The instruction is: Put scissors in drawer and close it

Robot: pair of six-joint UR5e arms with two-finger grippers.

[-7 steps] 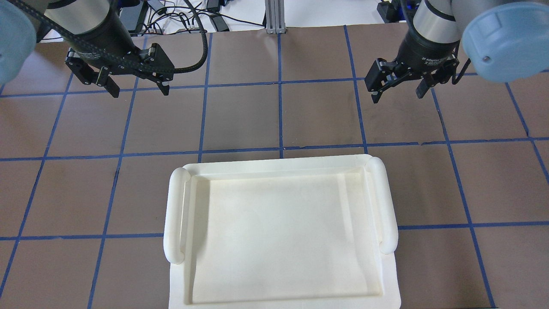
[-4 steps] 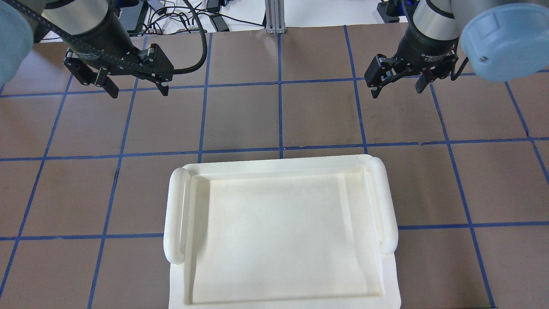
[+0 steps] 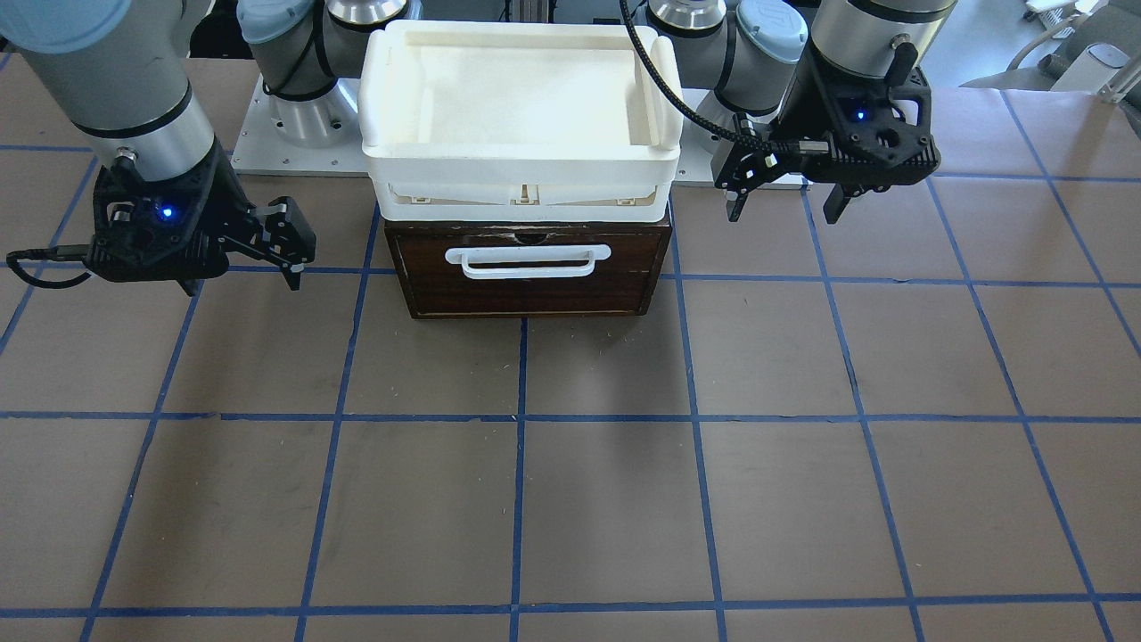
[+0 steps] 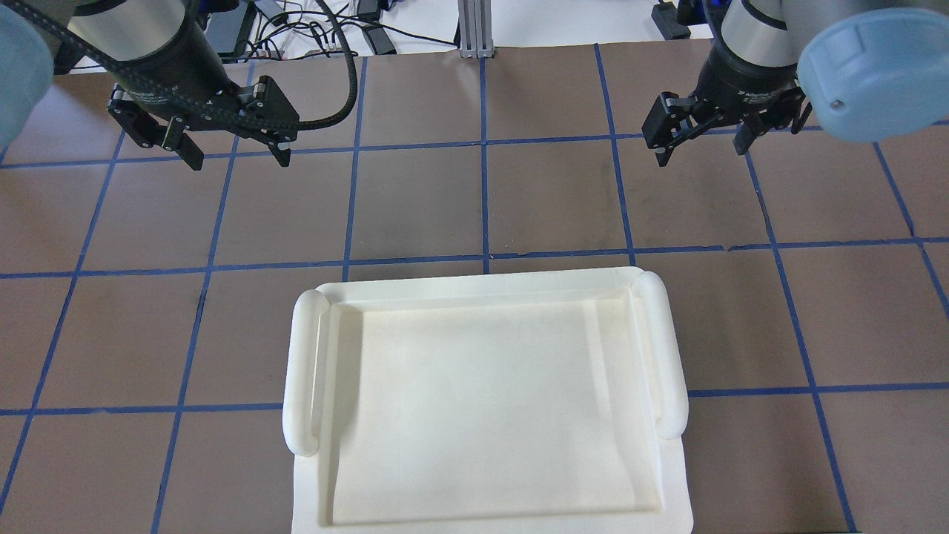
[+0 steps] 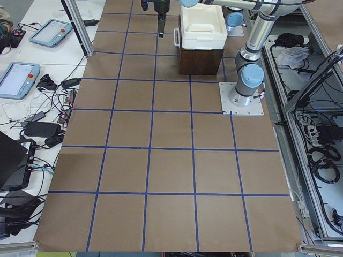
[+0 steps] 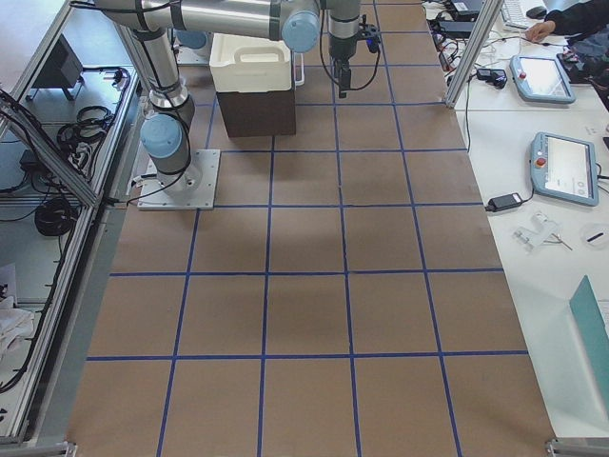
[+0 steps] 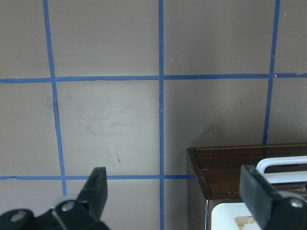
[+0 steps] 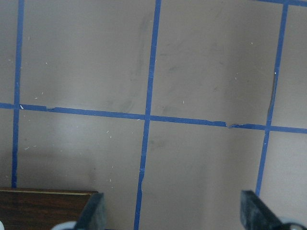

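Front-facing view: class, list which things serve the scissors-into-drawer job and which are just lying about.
Job: drawer, shut; left gripper, open; right gripper, open. No scissors in view.
Lying about: white tray, sitting above the drawer.

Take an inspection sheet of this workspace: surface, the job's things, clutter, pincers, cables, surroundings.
Surface: brown table with a blue tape grid.
Job's things: drawer appears shut, its white handle facing away from the robot; scissors not seen in any view.
Clutter: white tray sits on top of the cabinet; nothing seen in it.
Pincers: left pincer open, holding nothing, hovering beside the cabinet; right pincer the same on the other side.
Cables: black sleeved cable runs to the left pincer; loose leads beyond the table's edge.
Surroundings: control tablets on side benches.
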